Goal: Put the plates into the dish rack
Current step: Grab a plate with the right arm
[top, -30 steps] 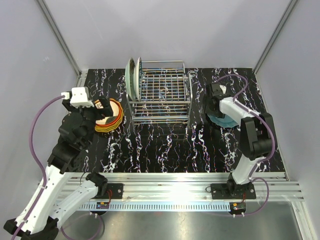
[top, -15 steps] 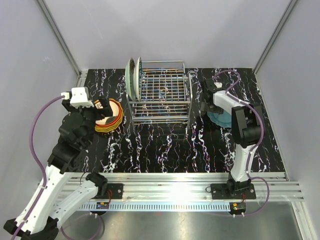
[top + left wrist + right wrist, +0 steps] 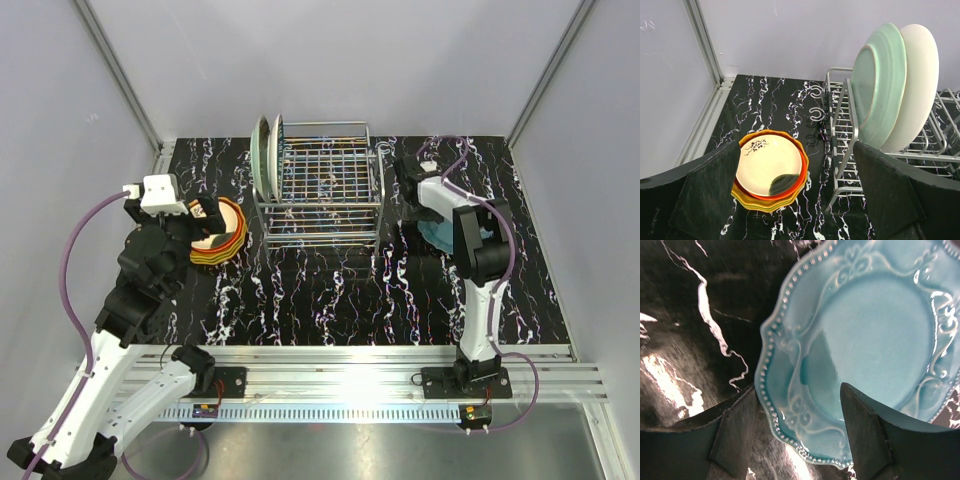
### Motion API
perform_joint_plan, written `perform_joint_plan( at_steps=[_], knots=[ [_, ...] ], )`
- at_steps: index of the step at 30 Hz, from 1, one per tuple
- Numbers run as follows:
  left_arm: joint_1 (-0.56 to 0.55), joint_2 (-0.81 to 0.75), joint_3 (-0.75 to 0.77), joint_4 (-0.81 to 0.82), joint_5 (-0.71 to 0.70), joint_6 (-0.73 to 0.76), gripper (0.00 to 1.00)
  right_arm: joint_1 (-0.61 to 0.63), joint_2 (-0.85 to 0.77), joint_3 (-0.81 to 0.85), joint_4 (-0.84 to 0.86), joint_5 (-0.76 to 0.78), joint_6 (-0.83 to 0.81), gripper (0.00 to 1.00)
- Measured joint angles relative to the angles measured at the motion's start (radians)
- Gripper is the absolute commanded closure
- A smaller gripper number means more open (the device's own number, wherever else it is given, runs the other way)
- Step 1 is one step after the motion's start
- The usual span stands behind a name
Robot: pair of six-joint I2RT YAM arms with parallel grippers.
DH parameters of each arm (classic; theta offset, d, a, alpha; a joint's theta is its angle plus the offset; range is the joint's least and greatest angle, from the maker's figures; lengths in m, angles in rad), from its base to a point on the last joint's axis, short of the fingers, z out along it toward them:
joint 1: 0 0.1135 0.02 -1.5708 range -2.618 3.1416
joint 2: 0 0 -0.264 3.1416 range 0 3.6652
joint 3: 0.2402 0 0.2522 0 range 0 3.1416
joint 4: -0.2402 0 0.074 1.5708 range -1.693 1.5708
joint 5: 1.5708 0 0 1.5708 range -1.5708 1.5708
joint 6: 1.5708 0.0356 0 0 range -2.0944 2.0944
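Top external view: loading is at an early stage, with two plates standing in the dish rack (image 3: 330, 180) and the others lying on the black marbled table (image 3: 300, 290).
One mint green plate (image 3: 877, 85) and one cream plate (image 3: 917, 85) stand upright, side by side, at the rack's left end. To the left of the rack is one stack (image 3: 771, 170) of at least three plates, cream on top, and the empty left gripper (image 3: 796, 145) hangs over it with its jaws spread wide. To the right of the rack one teal plate (image 3: 875, 340) lies flat; the right gripper (image 3: 799, 390) straddles its beaded rim with jaws apart, not clamped.
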Motion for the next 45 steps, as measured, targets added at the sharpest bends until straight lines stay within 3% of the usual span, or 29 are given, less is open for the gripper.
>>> perform_joint_plan(
  at_steps=[6, 13, 14, 18, 28, 45],
  knots=[
    [0.000, 0.000, 0.000, -0.011, 0.000, 0.000, 0.01, 0.014, 0.040, 0.045, -0.007, 0.067, -0.031, 0.33],
    [0.000, 0.001, 0.000, -0.012, 0.000, 0.000, 0.01, 0.021, 0.076, 0.069, -0.002, 0.121, -0.064, 0.54],
    [0.000, 0.001, 0.000, -0.012, 0.000, 0.000, 0.01, 0.021, 0.080, 0.071, -0.001, 0.129, -0.070, 0.62],
    [0.000, 0.001, 0.000, -0.014, 0.000, 0.000, 0.01, 0.023, 0.095, 0.076, -0.010, 0.156, -0.097, 0.77],
    [0.000, 0.000, 0.000, -0.014, -0.003, 0.000, 0.01, 0.029, 0.086, 0.087, -0.079, 0.148, -0.130, 0.99],
    [0.000, -0.026, -0.001, -0.012, -0.010, 0.000, 0.01, 0.030, -0.246, 0.085, -0.185, -0.033, -0.040, 1.00]
  ],
)
